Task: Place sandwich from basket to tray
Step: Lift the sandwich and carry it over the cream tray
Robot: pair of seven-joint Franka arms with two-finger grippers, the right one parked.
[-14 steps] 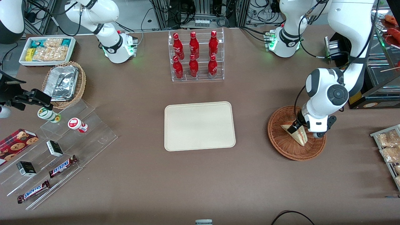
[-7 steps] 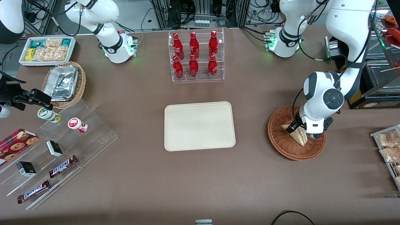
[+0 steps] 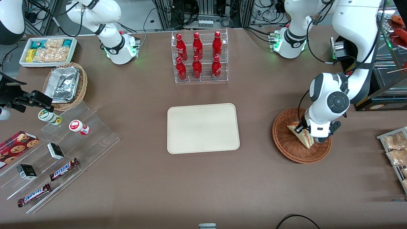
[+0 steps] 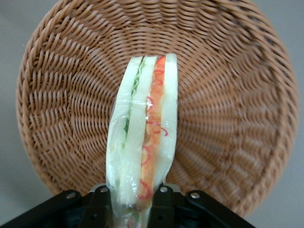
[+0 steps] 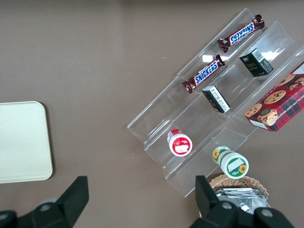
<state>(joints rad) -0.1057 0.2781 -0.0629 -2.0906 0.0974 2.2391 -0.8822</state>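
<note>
The sandwich [image 3: 303, 137], a plastic-wrapped wedge with green and orange filling, stands on edge in the reddish-brown wicker basket [image 3: 286, 146] toward the working arm's end of the table. My left gripper [image 3: 300, 128] is shut on one end of it. In the left wrist view the black fingers [image 4: 101, 202] press both bread faces of the sandwich [image 4: 142, 137], with the gripper [image 4: 132, 199] over the woven basket [image 4: 228, 95]. The cream tray [image 3: 203, 128] lies flat at the table's middle, beside the basket, with nothing on it; its corner shows as the tray [image 5: 21, 142].
A clear rack of red bottles [image 3: 199, 57] stands farther from the front camera than the tray. Stepped acrylic shelves with snacks [image 3: 63, 149], a tan basket of foil containers [image 3: 65, 86] and a white bin [image 3: 47, 51] lie toward the parked arm's end. Bagged snacks [image 3: 394, 149] sit beside the basket.
The gripper has closed on the sandwich. The wrist has moved slightly down.
</note>
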